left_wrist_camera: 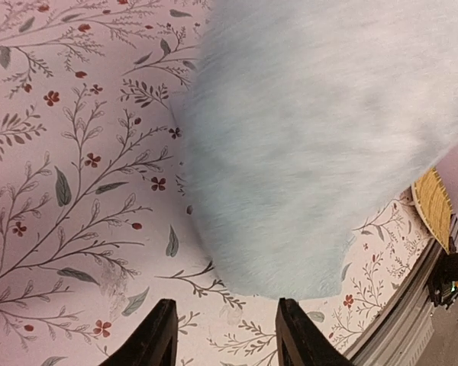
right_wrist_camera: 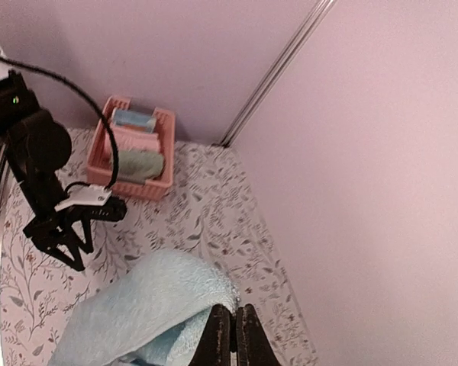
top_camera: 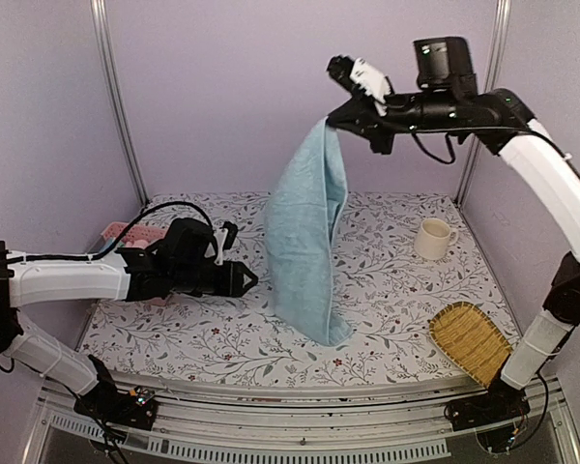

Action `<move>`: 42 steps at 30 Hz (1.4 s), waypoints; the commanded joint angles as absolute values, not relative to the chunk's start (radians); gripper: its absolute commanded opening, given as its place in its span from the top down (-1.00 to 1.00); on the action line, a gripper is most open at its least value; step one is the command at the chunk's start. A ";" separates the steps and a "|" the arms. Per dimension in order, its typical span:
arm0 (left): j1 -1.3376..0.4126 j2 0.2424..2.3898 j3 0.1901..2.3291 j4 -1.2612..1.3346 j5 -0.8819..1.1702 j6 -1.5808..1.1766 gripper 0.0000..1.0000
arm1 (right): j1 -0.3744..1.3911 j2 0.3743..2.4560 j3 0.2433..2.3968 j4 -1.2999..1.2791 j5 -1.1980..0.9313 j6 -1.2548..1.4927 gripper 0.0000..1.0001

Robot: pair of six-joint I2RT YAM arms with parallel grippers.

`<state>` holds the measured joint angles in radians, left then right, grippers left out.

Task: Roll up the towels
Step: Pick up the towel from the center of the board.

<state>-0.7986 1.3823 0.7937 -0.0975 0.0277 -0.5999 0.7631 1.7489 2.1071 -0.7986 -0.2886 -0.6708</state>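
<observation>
A light blue towel (top_camera: 304, 232) hangs lengthwise from my right gripper (top_camera: 334, 122), which is raised high over the middle of the table and shut on the towel's top corner. Its lower end rests on the floral tabletop. The right wrist view shows the jaws (right_wrist_camera: 233, 329) pinched together with the blue towel (right_wrist_camera: 137, 313) draped to their left. My left gripper (top_camera: 247, 280) hovers low, just left of the hanging towel, and is open and empty. From the left wrist the towel (left_wrist_camera: 313, 137) fills the space beyond the open gripper (left_wrist_camera: 225, 324). A pale green towel (right_wrist_camera: 141, 164) lies in the basket.
The pink lattice basket (right_wrist_camera: 162, 177) stands at the back left corner, holding blue, pink and green cloths; my left arm partly hides the basket (top_camera: 126, 233). A cream mug (top_camera: 433, 238) sits at the back right. A woven tray (top_camera: 472, 340) lies at the front right edge.
</observation>
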 commanded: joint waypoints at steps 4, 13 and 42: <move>-0.815 1.358 0.777 -0.048 0.009 -0.608 0.08 | 0.598 1.638 2.014 -0.686 -0.137 -0.599 0.95; -0.910 1.492 0.856 0.056 0.162 -0.505 0.09 | 0.444 1.613 1.541 -0.562 -0.103 -0.495 0.96; -1.247 2.136 1.434 -0.332 -0.321 -0.436 0.54 | 0.227 1.532 1.222 -0.462 -0.385 -0.436 0.96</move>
<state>-1.2472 2.1456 1.4517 -0.2962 -0.1364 -0.3817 0.2390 1.5833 1.2713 -0.5438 -0.3737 -0.4667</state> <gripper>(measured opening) 0.311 0.032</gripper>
